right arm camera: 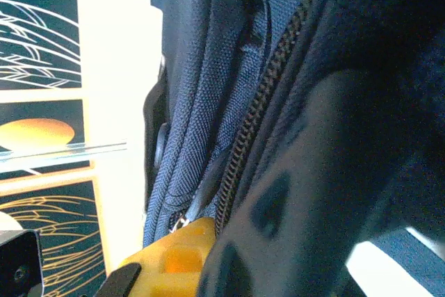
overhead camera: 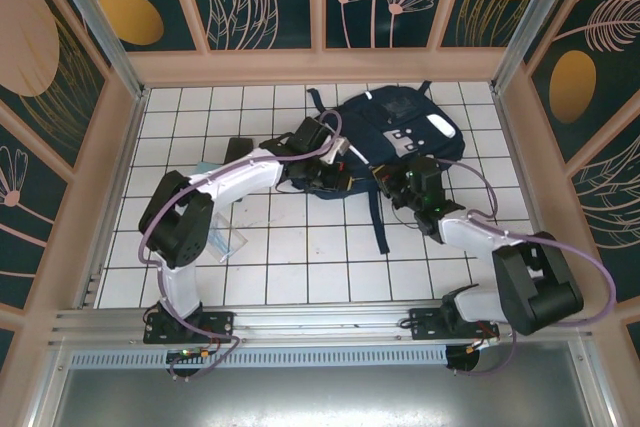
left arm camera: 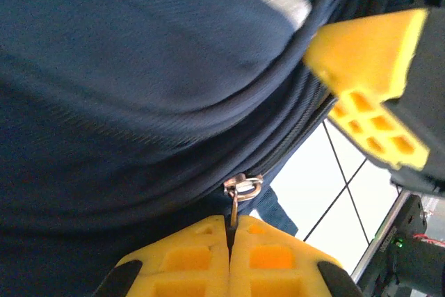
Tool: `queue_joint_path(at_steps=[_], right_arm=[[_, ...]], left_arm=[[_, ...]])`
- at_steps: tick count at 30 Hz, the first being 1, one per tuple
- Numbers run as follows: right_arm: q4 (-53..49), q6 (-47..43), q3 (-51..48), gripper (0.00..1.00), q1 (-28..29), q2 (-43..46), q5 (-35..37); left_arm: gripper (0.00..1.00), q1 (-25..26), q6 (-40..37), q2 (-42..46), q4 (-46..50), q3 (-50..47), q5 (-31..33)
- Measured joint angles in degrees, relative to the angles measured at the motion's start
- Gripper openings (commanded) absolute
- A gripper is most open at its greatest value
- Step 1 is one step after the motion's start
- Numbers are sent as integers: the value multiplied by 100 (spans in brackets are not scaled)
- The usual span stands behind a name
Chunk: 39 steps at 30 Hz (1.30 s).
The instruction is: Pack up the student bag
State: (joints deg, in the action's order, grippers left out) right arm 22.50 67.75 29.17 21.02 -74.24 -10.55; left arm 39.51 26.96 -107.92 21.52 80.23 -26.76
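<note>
- Student bag (overhead camera: 400,129) is lying on the white tiled surface (overhead camera: 290,252), towards the far side and right of centre; a dark strap (overhead camera: 380,222) is trailing from it towards the arms
- left tool (overhead camera: 330,175) is reaching to the near left edge of the navy fabric; in the left wrist view its yellow fingers (left arm camera: 268,259) are pressing flat together, pinching the metal zipper pull (left arm camera: 242,187)
- right tool (overhead camera: 398,187) is sitting against the near edge, just beside the left one; in the right wrist view one yellow finger (right arm camera: 174,259) is touching the fabric next to the zipper teeth (right arm camera: 261,109); dark blurred fabric is covering the rest, so I cannot tell whether this tool is gripping
</note>
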Motion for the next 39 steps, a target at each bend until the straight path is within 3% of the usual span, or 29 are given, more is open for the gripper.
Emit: queue_joint_path(at_steps=[6,12,25,31,38,39], right_arm=[[-448,-542,0,0,-439,136,-162],[-656,-1038,17,0,-597,131,-444],[-1923,-3491,907,0,-1108,-361,-1373],[-2334,-4291,1397,0,-1499,-935,-1558],[-2559,-4800,2503,0,-1766,-2249,-1314],[-2608,-4815,2684,4,-1770,-2415,-1226]], left_arm=[[0,-420,-195,50,168,-81,319],[0,-439,-448,15,321,-74,428],[0,-1263,-682,-562,334,280,1073],[0,-1045,-726,-354,173,-125,1032],[0,-391,-492,107,96,-654,1047],[0,-286,-422,107,90,-654,1029]])
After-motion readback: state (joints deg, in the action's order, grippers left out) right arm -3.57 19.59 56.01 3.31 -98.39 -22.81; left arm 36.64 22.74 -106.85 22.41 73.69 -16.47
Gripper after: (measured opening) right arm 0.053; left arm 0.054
